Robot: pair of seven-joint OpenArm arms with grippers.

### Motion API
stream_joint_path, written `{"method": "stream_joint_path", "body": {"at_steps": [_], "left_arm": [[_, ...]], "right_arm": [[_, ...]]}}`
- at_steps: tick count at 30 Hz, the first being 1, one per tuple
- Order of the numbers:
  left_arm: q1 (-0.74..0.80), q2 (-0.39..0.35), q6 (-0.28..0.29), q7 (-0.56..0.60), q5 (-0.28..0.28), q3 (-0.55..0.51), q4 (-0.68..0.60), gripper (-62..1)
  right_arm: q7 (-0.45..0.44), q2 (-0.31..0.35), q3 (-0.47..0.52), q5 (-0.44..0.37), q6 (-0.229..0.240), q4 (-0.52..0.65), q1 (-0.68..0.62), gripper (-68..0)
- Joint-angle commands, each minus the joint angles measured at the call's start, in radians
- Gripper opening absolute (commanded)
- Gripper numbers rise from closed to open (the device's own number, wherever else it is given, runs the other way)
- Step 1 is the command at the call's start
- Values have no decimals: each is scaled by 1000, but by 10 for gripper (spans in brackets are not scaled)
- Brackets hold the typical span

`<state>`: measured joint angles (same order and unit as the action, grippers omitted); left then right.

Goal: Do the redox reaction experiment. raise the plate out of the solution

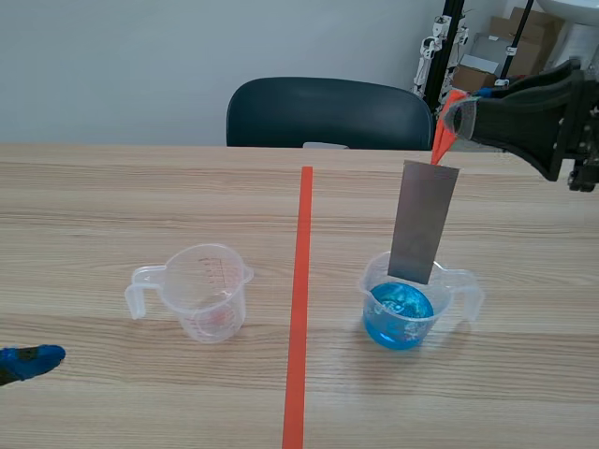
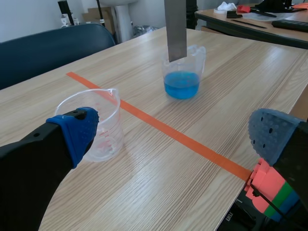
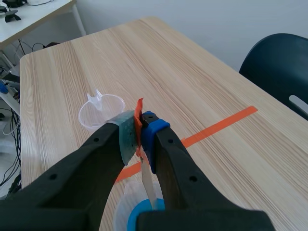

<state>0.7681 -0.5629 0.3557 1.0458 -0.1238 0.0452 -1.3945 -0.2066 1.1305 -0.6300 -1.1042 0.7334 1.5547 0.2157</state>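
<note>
step in hand: lifting the plate [image 1: 423, 223] from the blue solution [image 1: 400, 311]. the right gripper [image 1: 456, 110] is clamped on the orange tab [image 1: 438, 142] at the plate's upper end. the plate hangs nearly upright, leaning a little, over the beaker [image 1: 449, 281] at 4 o'clock in the scene view. its lower edge looks clear of the liquid, about level with the rim, so we judge the lift nearly done. next move: we need a straight rise until the edge clears the rim, steady enough to avoid swing or drips. the left gripper [image 2: 175, 132] is moving, still spread wide, at 8 o'clock, holding nothing, near the empty beaker [image 1: 208, 292].
</note>
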Motion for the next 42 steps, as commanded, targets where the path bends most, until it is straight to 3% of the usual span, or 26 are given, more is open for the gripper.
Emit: {"method": "stream_joint_path", "body": {"at_steps": [1, 3, 5, 11, 17, 24, 37, 42], "left_arm": [[-30, 22, 19, -3, 11, -1, -11, -86], [-62, 35, 41, -18, 11, -1, -11, -208], [-91, 44, 59, -18, 10, 0, -11, -281], [-172, 47, 82, -41, 8, 22, -11, -371], [-276, 47, 82, -152, 7, 86, -11, -526], [-381, 50, 83, -239, 11, 163, -11, -571], [-569, 50, 93, -399, 39, 310, -11, -571], [-627, 53, 93, -455, 113, 338, -10, -571]], "right_arm": [[-26, 30, 17, -21, 12, 23, 18, -673], [-26, 48, 17, -34, 12, 36, 18, -673], [-40, 66, 17, -34, 12, 50, 18, -673], [-111, 120, 17, -34, 12, 78, 18, -673], [-154, 167, 17, -34, 12, 103, 18, -673], [-209, 254, 17, -77, 12, 146, 17, -673], [-254, 370, 17, -146, 12, 197, 17, -673], [-257, 380, 17, -146, 12, 200, 17, -673]]}}
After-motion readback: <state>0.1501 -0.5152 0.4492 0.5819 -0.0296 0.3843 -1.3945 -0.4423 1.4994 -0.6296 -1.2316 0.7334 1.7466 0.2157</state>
